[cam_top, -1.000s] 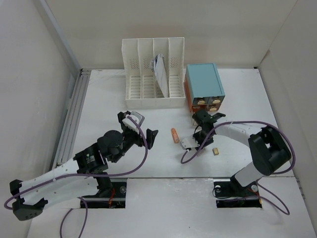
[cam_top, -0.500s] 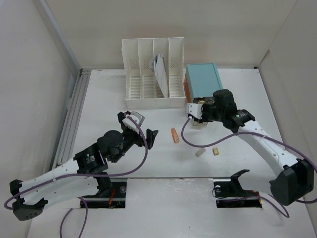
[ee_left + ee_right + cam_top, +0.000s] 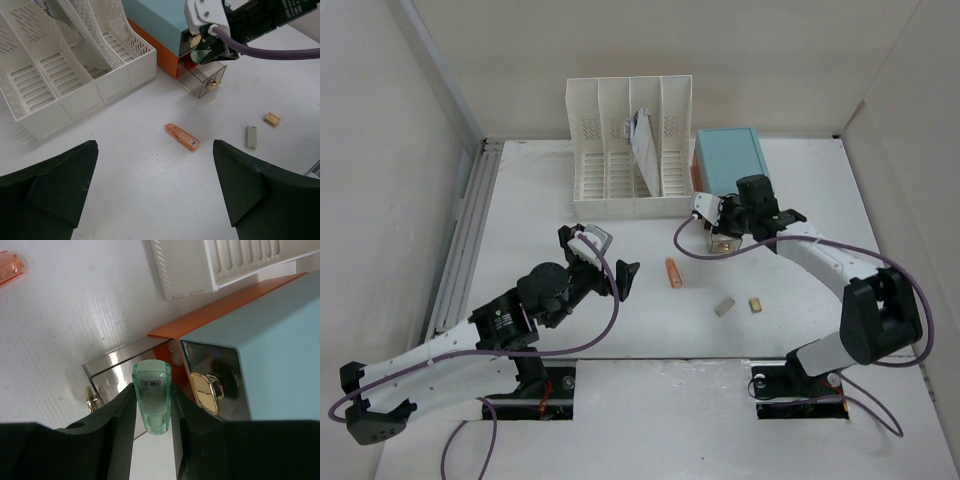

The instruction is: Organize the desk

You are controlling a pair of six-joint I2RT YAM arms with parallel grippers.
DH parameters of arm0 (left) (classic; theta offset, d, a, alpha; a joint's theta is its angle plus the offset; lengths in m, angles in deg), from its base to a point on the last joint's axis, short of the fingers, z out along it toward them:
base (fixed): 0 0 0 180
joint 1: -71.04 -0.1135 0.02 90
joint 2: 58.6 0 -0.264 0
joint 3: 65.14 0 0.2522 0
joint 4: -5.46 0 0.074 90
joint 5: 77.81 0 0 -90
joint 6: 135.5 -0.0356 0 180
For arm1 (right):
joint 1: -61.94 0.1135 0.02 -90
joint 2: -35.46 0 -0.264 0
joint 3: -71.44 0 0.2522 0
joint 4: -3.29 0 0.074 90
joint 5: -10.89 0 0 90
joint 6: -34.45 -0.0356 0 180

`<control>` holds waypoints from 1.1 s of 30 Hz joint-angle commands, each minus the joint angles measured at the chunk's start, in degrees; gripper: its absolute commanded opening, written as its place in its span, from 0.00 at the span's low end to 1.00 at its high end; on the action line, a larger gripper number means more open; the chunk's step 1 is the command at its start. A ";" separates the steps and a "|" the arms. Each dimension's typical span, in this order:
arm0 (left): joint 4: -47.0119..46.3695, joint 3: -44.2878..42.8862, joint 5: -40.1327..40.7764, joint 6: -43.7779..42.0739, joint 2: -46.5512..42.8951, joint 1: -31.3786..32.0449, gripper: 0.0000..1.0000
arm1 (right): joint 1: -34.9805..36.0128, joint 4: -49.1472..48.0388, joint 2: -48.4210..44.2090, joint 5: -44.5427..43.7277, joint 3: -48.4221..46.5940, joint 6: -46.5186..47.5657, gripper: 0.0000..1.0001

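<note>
The right pincer [image 3: 151,412] is clenched on a pale green tube [image 3: 151,382] over the open clear drawer [image 3: 202,80] of the teal box [image 3: 730,160], far right on the white surface [image 3: 650,325]. The left pincer [image 3: 155,145] hangs released above its near left.

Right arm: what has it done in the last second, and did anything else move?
The right gripper, shut on a green clear piece, swung from the middle of the desk to the teal drawer box, above its open clear drawer. The left gripper, orange piece and file rack stayed put.
</note>
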 commanded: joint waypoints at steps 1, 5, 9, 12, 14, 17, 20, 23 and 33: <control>-2.18 0.36 -0.37 0.32 -0.30 -0.14 1.00 | -0.54 -4.12 2.33 -0.79 -3.84 -1.25 0.15; -2.18 0.36 -0.37 0.33 -0.30 -0.14 1.00 | -0.54 -3.59 3.04 -0.79 -3.85 -1.25 0.55; -2.18 0.36 -0.37 0.33 -0.30 -0.14 1.00 | -0.54 -4.91 -0.73 -0.26 -2.71 -3.26 0.67; -2.18 0.36 -0.37 0.33 -0.30 -0.14 1.00 | 1.04 -2.90 -3.37 2.99 -3.23 -4.59 0.61; -2.18 0.36 0.41 0.85 -0.30 -0.14 1.00 | 4.10 0.77 -3.90 6.31 -3.23 -6.43 0.47; -2.18 0.36 1.47 0.86 0.23 -0.14 1.00 | 9.20 4.84 -2.86 9.23 -3.85 -8.09 0.08; -2.18 0.36 1.48 1.38 0.76 -0.14 1.00 | 15.89 10.20 1.26 10.37 -6.21 -11.85 0.04; -2.18 0.36 1.48 1.38 0.76 -0.14 1.00 | 18.17 13.02 8.65 13.10 -8.50 -19.57 0.06; -2.18 0.36 1.48 1.38 0.76 -0.14 1.00 | 18.18 7.75 10.42 8.10 -6.48 -32.08 0.74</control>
